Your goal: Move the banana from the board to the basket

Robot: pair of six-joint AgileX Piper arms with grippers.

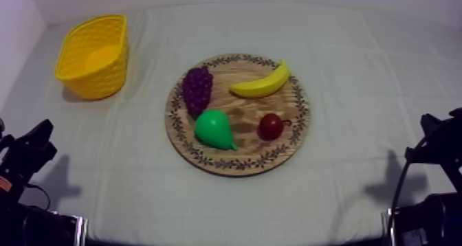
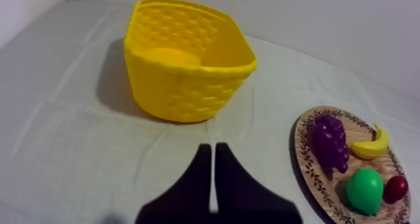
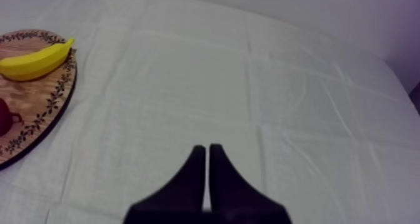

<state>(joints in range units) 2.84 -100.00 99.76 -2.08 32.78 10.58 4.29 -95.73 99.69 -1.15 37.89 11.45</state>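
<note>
Curved yellow toy banana (image 1: 261, 84) lies on the round wooden board with patterned rim (image 1: 237, 168), near its far edge beside the purple bunch of grapes (image 1: 197, 89), well apart from the woven yellow plastic basket (image 1: 96, 80); left gripper (image 2: 213, 150) and right gripper (image 3: 207, 149), black fingers pressed together, grip nothing.
</note>
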